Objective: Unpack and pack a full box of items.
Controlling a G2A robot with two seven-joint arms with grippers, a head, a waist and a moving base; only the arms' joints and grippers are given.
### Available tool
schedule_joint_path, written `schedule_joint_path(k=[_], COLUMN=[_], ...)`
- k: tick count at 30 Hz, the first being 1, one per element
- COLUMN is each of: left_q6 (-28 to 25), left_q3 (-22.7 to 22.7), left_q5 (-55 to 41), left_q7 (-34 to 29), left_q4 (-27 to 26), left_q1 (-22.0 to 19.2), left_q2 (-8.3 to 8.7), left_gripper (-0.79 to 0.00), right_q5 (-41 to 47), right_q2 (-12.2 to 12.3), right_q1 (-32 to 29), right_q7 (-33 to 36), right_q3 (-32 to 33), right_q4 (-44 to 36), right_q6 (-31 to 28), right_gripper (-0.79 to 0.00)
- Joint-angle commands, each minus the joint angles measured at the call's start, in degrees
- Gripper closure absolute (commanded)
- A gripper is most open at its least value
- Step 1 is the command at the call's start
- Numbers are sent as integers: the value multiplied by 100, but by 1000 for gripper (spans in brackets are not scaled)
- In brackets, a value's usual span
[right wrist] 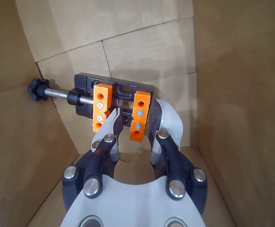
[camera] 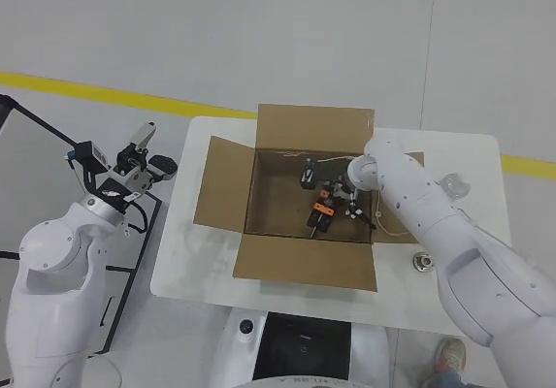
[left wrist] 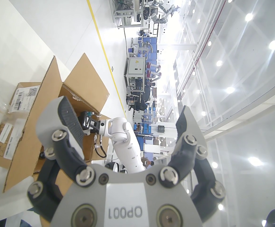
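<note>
The small black bench vise with orange jaw blocks (right wrist: pixel 118 90) lies on the floor of the open brown cardboard box (camera: pixel 302 262), slightly toward 5 o'clock of its middle. The right gripper (right wrist: pixel 137 109) is down inside, narrowly parted astride one orange block (right wrist: pixel 139 121) and not clearly pinching it, probably because the block's flat sides offer firm purchase. The left gripper (left wrist: pixel 124 105), wide apart and empty, hangs at 9 o'clock beyond the white table (camera: pixel 452 155), likely to leave the box unobstructed.

pale floor (camera: pixel 83 48) with a yellow line (camera: pixel 64 88), bright ceiling lights (left wrist: pixel 248 17).
</note>
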Motion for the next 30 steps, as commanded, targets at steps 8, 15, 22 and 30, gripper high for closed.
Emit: schedule_joint_path(k=[8, 15, 22, 30], left_q6=[0, 0, 0, 0], left_q3=[0, 0, 0, 0], left_q5=[0, 0, 0, 0], left_q7=[0, 0, 0, 0], left_q4=[0, 0, 0, 0], left_q1=[0, 0, 0, 0], left_q2=[0, 0, 0, 0], left_gripper=[-785, -785, -785, -785], right_q5=[-42, -53, -29, -58], right_q2=[-146, -263, -280, -129], right_q1=[-37, 0, 83, 160], right_q7=[184, 130, -251, -1043], right_q3=[-141, -215, -177, -2], right_q4=[134, 328, 486, 351], right_q6=[336, 420, 170, -356], right_gripper=[-203, 0, 0, 0])
